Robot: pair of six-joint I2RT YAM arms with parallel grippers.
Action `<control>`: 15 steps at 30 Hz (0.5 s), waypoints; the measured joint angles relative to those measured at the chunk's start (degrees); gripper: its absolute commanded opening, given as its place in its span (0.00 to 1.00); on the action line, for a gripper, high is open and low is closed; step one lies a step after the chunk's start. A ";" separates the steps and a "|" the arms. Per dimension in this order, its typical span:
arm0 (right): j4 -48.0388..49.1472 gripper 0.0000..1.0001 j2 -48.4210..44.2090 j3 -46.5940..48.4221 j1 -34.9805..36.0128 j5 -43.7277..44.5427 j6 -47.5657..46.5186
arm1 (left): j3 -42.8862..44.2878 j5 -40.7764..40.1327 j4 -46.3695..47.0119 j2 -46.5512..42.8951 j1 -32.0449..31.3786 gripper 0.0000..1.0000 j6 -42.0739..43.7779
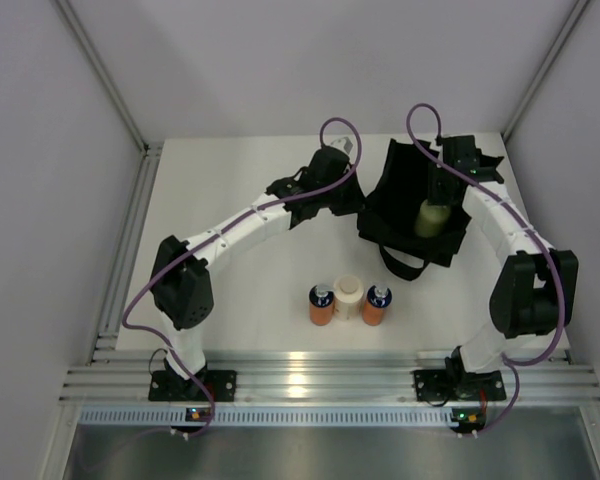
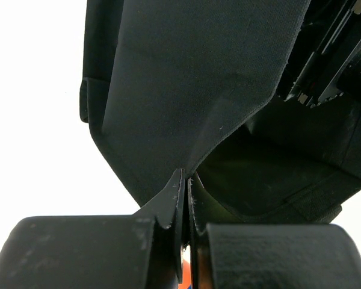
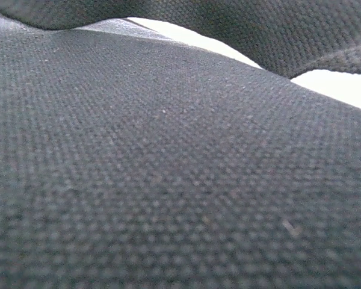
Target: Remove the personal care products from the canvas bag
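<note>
White table point(image 1: 250, 290) bears canvas bag point(image 1: 380, 212); left pincer point(image 2: 185, 180) clamps its rim, right pincer point(image 1: 438, 192) unreadable.

Top view: bright, even overhead light w/ faint soft shadows, glare patch on rail point(image 1: 300, 362) at btm centre. Left wrist: tabletop point(image 2: 36, 150) blown out white at left, canvas bag point(image 2: 186, 78) underexposed, left pincer point(image 2: 185, 180) soft-focus at btm. Right wrist: dim, bag weave sharp mid-frame, blurry twd btm.

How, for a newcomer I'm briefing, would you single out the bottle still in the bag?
Find the black bag at the table's far right. Inside its open top sits one pale yellow-green bottle. The other three, two orange bottles and a beige one, stand in a row outside on the table.
</note>
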 measured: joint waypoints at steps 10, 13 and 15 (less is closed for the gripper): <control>1.77 0.00 -2.14 -2.36 -0.17 -2.23 -0.59 | 0.00 -0.35 -0.24 -0.11 -0.11 0.00 -0.13; 1.22 0.00 -3.45 -3.10 -0.17 -3.10 -0.55 | 0.00 -0.48 -0.37 -0.11 -0.17 0.00 -0.15; 1.09 0.00 -3.89 -3.10 -0.11 -3.63 -0.42 | 0.00 -0.70 -0.39 -0.11 -0.20 0.00 -0.15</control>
